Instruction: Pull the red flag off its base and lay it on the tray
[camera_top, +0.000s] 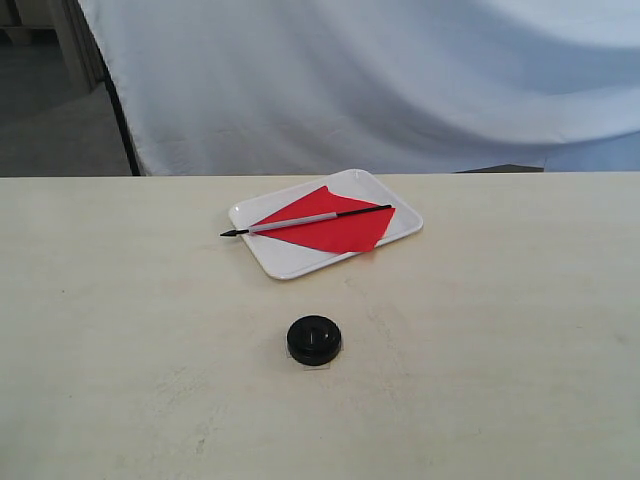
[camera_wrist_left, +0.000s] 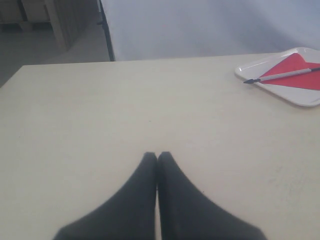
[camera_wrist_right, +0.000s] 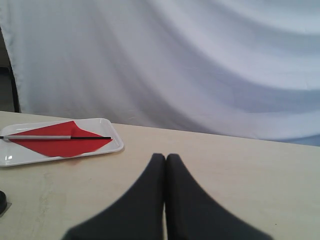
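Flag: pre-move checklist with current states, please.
1. Flag off the base: ok. The base sits alone on the table.
2. Flag on the tray: ok. The cloth and most of the stick lie inside the rim.
3. Stick fully inside the rim: not ok. The pointed tip overhangs the tray's edge.
4. Left gripper empty: ok. It is shut and holds nothing.
5. Right gripper empty: ok. It is shut and holds nothing.
6. Grippers clear of the tray: ok. Both are well away from it, and neither shows in the exterior view.
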